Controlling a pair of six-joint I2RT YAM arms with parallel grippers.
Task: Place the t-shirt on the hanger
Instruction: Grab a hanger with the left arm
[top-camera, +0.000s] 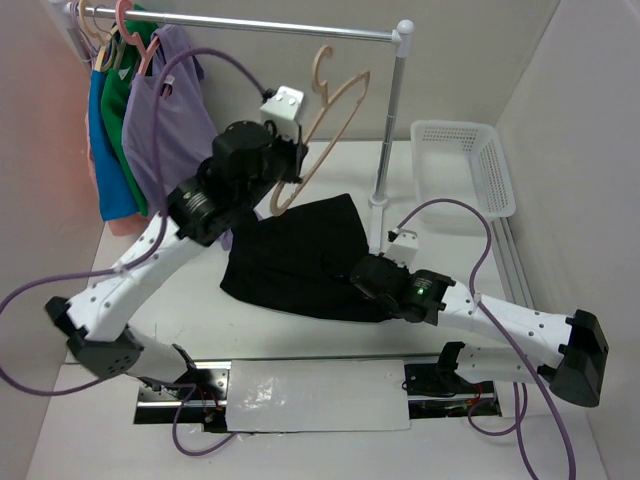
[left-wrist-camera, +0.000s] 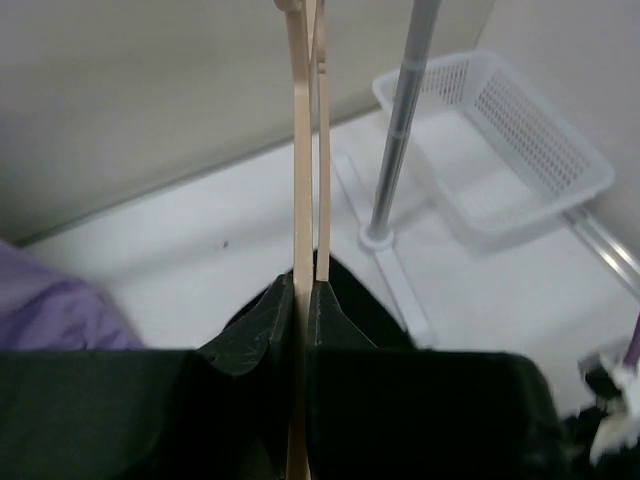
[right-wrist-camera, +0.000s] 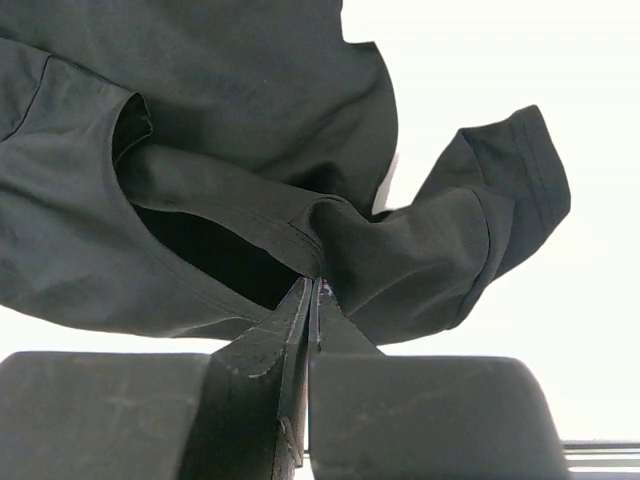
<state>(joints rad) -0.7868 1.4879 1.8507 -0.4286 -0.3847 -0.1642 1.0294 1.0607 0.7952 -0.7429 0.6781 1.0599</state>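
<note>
Black cloth draws the eye: the t-shirt (top-camera: 300, 255) lies rumpled on the white table (top-camera: 200, 325) between the two arms, its far edge close to the foot of the rack pole (top-camera: 385, 150). From above, the right gripper (top-camera: 358, 272) sits low on the shirt's near right edge, but its tips are lost against the dark fabric. The right wrist camera shows what the overhead cannot: both fingers pressed together on a raised fold of cloth beside the gaping neck opening, with a sleeve flopped out to the right.

The left gripper (top-camera: 288, 170) holds the pale hanger (top-camera: 330, 120) in the air, tilted, its hook just below the rail (top-camera: 250, 27) and not touching it. Overhead you get the whole triangle. The left wrist camera sees that frame only edge-on, as two thin strips rising from between fingers clamped tight on either side, with the white basket (left-wrist-camera: 545, 140) beyond.
</note>
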